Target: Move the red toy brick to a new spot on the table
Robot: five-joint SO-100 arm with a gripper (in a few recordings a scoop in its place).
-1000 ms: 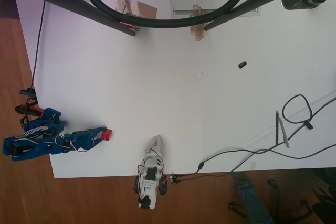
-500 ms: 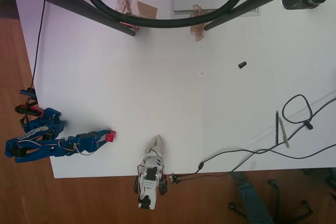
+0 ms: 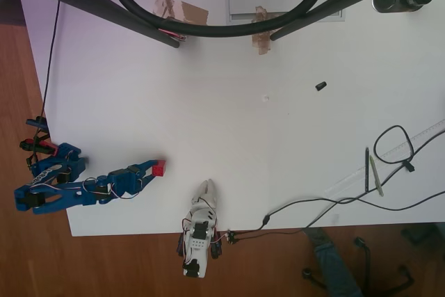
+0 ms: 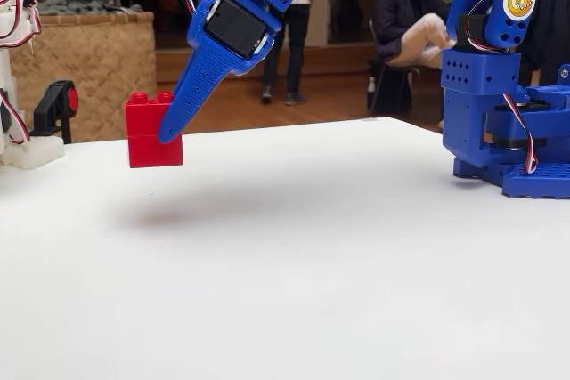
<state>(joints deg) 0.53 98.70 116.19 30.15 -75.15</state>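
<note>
Blue plastic is what you see first at the left: your arm's base sits at the left edge of the table [image 3: 208, 102] in the overhead view, and the gripper [image 3: 154, 169] reaches rightward from it, its fingers closed on the red toy brick [image 3: 160, 167]. In the fixed view the brick [image 4: 152, 129] hangs clear of the white top — a soft shadow lies on the surface below it — with the blue finger [image 4: 183, 104] pressed against its near face.

Measured from the brick in the overhead view: a white arm [image 3: 201, 220] lies just right of it and toward the table's near edge, its tip pointing inward. Further right and toward the far side, well apart, sits a small black piece [image 3: 320, 86]. Tape scraps [image 3: 182, 12] lie at the far edge. Farthest right — well apart from the brick — are a looped black cable [image 3: 393, 145] and a pen [image 3: 367, 170].
</note>
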